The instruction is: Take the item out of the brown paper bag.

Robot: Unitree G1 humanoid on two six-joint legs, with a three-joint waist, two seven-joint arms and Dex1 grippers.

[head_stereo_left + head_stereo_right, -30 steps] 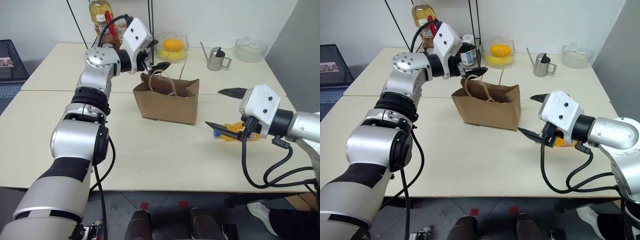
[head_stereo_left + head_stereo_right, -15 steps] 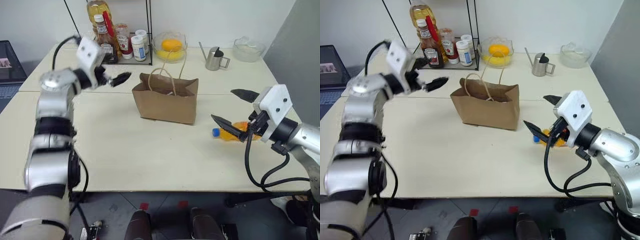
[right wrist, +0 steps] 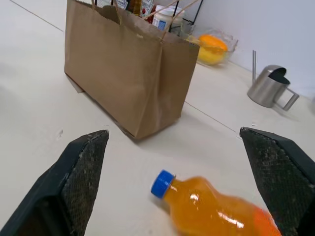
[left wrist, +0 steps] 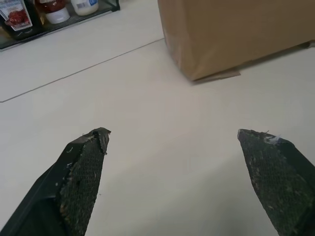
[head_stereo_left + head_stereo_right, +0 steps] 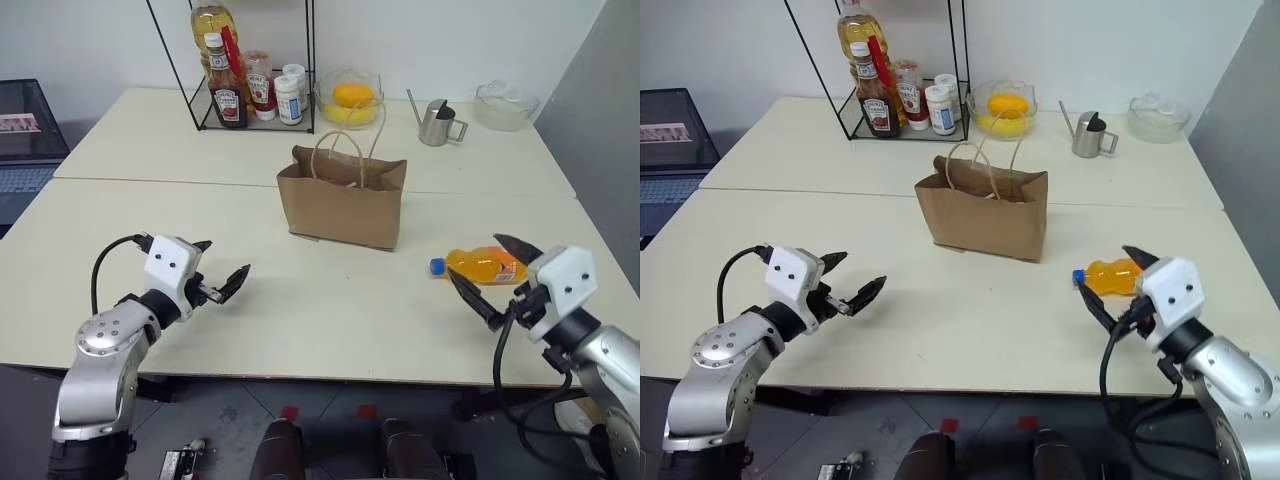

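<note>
Left eye view: the table carries the bag, standing upright near its middle with both cord handles raised. The left gripper hovers low over the table's near left part, fingers spread wide and empty. The right gripper is equally wide open, holding nothing, just short of the bottle. The bottle lies on its side to the right of the bag, apart from it, blue cap toward the bag.

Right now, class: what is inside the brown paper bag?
The brown paper bag stands upright with its mouth open, but its walls hide the inside. The orange drink bottle lies outside on the table.
</note>
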